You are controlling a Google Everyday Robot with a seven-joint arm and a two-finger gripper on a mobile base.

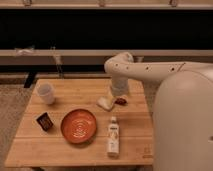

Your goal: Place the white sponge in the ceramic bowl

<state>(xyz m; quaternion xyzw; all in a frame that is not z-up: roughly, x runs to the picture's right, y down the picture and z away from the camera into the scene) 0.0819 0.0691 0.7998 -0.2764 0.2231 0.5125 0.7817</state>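
The white sponge [104, 103] is a small cream block lying on the wooden table [60, 147], right of centre. The ceramic bowl [78, 126] is a wide orange-red dish with pale rings at its centre, standing in front of and to the left of the sponge. My gripper [115, 96] hangs down from the white arm [145, 68], well above and right of the sponge. The gripper and sponge do not meet.
A white cup [46, 93] stands at the table's back left. A small dark packet [44, 121] lies left of the bowl. A white bottle [113, 136] lies right of the bowl. A small dark-red object [121, 101] sits right of the sponge. My white body [185, 125] fills the right side.
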